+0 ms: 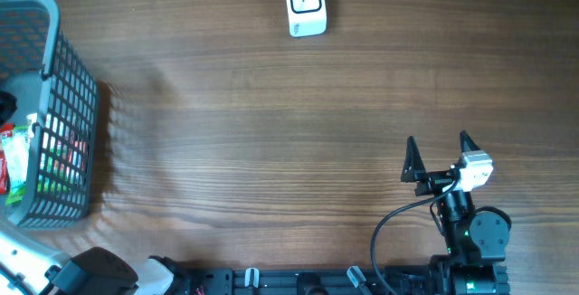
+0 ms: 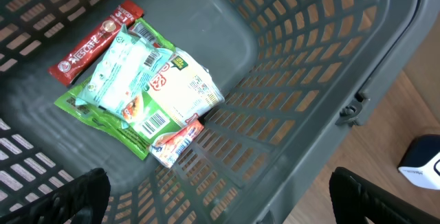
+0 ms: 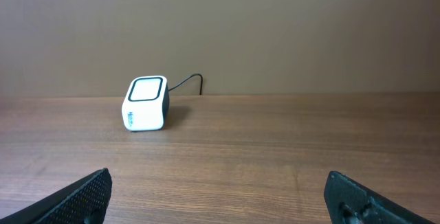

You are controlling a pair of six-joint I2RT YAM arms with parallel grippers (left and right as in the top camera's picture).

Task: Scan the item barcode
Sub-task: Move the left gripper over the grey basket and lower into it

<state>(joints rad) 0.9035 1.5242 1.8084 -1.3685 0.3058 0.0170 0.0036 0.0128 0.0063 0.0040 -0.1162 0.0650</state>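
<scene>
Hovering over the basket (image 2: pixel 309 59) at the left edge of the table (image 1: pixel 271 150), your left jaws stand wide open and empty, one dark tip at each lower corner of the wrist view. Below them a heap of packets (image 2: pixel 137 90) lies on the basket floor. A red stick sachet (image 2: pixel 93 45) is at the back, a green packet (image 2: pixel 82 110) underneath, a pale packet (image 2: pixel 124 73) on top and a white packet (image 2: pixel 189 86) beside it. A small red-and-white sachet (image 2: pixel 175 141) lies against the wall. Two barcodes face up, one on the pale packet and one on the green packet. Your right jaws, also spread wide and holding nothing, sit low over the table near its front right, pointing toward the scanner (image 1: pixel 305 4). The scanner stands alone at the far edge, well apart from the basket and the right jaws, its window up and a cable trailing behind.
</scene>
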